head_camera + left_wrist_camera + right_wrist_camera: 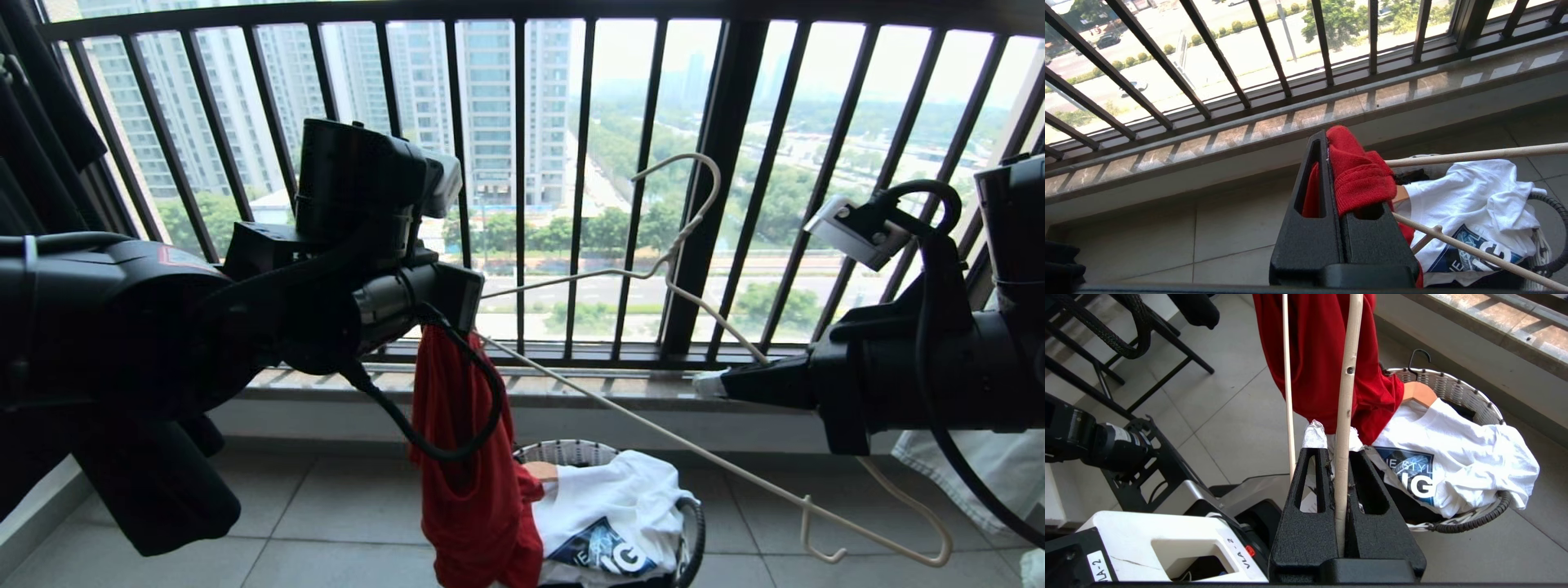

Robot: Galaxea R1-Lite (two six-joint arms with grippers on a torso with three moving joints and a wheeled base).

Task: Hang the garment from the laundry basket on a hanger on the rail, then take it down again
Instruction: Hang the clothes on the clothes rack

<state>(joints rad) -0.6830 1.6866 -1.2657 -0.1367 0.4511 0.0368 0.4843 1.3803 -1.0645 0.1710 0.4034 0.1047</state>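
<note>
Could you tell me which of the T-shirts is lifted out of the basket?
The red T-shirt, hanging from the shut left gripper; the white printed one lies in the basket.

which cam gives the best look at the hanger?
Head view: the whole hanger shows, hook up, tilted, right gripper shut on one arm. Right wrist view shows only the rod pinched between the fingers and another stretch to its left. Left wrist view shows two bare wire stretches by the white T-shirt.
</note>
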